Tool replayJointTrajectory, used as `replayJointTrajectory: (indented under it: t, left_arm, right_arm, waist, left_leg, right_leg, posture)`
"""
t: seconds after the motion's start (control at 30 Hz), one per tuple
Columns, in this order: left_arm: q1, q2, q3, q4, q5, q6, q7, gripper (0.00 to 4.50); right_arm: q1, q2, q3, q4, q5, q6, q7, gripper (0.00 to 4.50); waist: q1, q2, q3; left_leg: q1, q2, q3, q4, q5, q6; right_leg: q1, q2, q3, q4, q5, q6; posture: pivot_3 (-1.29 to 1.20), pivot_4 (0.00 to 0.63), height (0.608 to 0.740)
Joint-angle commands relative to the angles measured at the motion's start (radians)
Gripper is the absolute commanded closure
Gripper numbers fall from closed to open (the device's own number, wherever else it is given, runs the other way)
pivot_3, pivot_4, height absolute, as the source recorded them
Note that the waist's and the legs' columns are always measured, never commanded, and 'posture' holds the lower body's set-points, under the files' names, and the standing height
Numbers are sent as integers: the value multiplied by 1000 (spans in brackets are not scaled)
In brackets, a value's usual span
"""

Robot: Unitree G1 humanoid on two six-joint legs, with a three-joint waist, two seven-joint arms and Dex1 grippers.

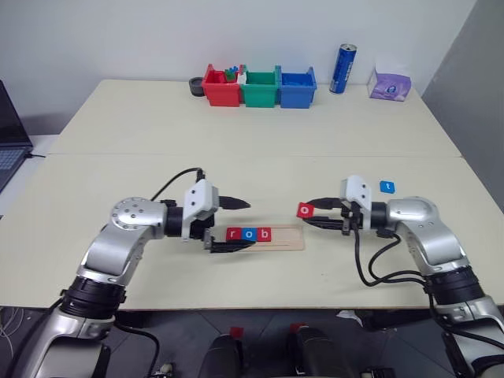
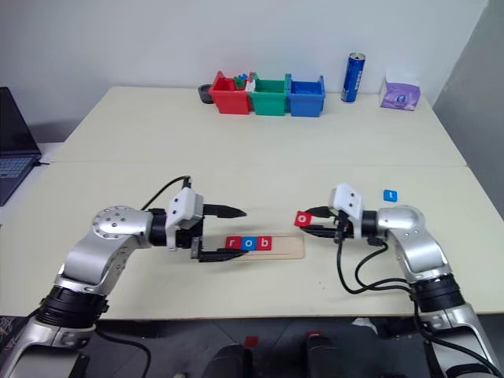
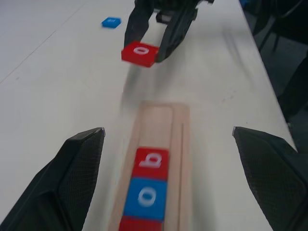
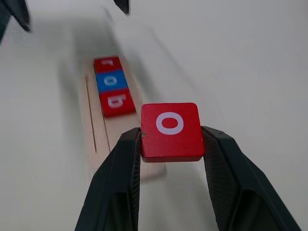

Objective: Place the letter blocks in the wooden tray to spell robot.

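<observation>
**Inspector:** Status of the wooden tray (image 1: 285,238)?

**Onlooker:** It lies near the table's (image 1: 236,157) front edge, about midway along it. Three letter blocks sit in its groove at the left end, touching: red r (image 1: 233,234), blue o (image 1: 249,234), red b (image 1: 264,234). The right part of the groove is bare.

**Inspector:** The remaining blocks?

**Onlooker:** The red o (image 4: 171,130) is pinched by its edges in the right gripper (image 4: 171,144), clear of the table, just off the tray's right end. The blue t (image 1: 387,187) lies flat further toward the right edge. Five blocks in total: three red, two blue.

**Inspector:** And the left gripper (image 1: 232,224)?

**Onlooker:** Jaws spread wide and empty, straddling the tray's left end, one finger on the far side, one on the front side.

**Inspector:** Risks?

**Onlooker:** In my judgement, three. The pinch is on thin edges, so the tile could twist or drop. Set down tilted, it could catch the groove's lip or nudge the b. The left fingers could knock the tray askew.

**Inspector:** Other items?

**Onlooker:** At the far edge: three bins, red (image 1: 220,87), green (image 1: 261,87) and blue (image 1: 298,87), one blue can (image 1: 343,68), one tissue pack (image 1: 390,83).
</observation>
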Motion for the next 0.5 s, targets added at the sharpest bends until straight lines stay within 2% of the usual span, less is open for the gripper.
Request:
replayJointTrajectory:
  t: [0.03,0.2,0.5]
  left_arm:
    - [-12,14,22,23,4,-51,-33,0]
    - [-15,17,31,29,7,-56,-29,0]
    - [3,10,24,-8,5,-45,-11,0]
  right_arm:
    - [-34,27,38,23,-18,-23,7,3040]
    - [-61,48,97,84,-56,-54,30,3040]
    - [-64,63,130,139,-91,-114,58,3040]
  waist:
    - [7,0,0]
    - [8,0,0]
    - [1,0,0]
  left_leg:
    - [-1,-1,0,0,0,0]
    - [-2,-1,1,1,0,0]
    - [-2,-1,0,1,0,0]
  right_leg:
    - [0,-2,0,0,0,0]
    - [-1,-7,0,-1,0,1]
    - [-1,-3,-1,1,0,0]
  posture:
    - [0,150,740]
    - [0,150,740]
    - [0,150,740]
